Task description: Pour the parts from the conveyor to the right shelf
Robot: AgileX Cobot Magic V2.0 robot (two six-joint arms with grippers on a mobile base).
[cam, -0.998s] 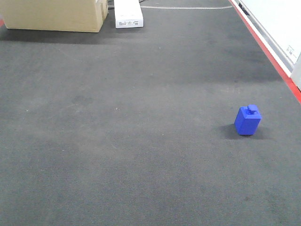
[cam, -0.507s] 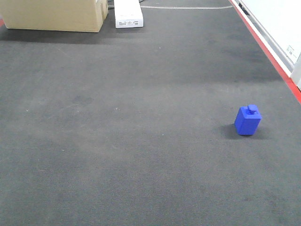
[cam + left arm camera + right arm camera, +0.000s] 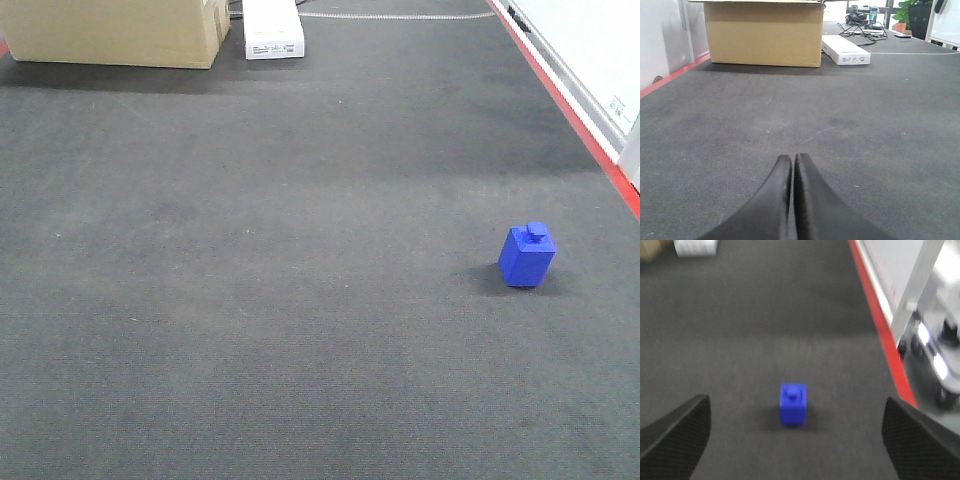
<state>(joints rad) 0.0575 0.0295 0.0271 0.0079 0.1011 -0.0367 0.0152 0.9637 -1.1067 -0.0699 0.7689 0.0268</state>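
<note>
A small bright-blue block point(image 3: 526, 256) with a knob on top stands upright on the dark grey conveyor belt point(image 3: 280, 280), at the right. In the right wrist view the block point(image 3: 793, 404) lies ahead of my right gripper point(image 3: 796, 432), which is wide open, its fingers point(image 3: 677, 432) apart on either side and not touching the block. My left gripper point(image 3: 792, 162) is shut on nothing, low over bare belt point(image 3: 865, 140). Neither gripper shows in the front view. The right shelf and its blue tubs are out of view.
A cardboard box point(image 3: 115, 32) and a white flat box point(image 3: 272, 28) stand at the belt's far end, also in the left wrist view point(image 3: 764, 32). A red stripe point(image 3: 575, 115) runs along the belt's right edge, with a white post point(image 3: 917, 287) beyond it.
</note>
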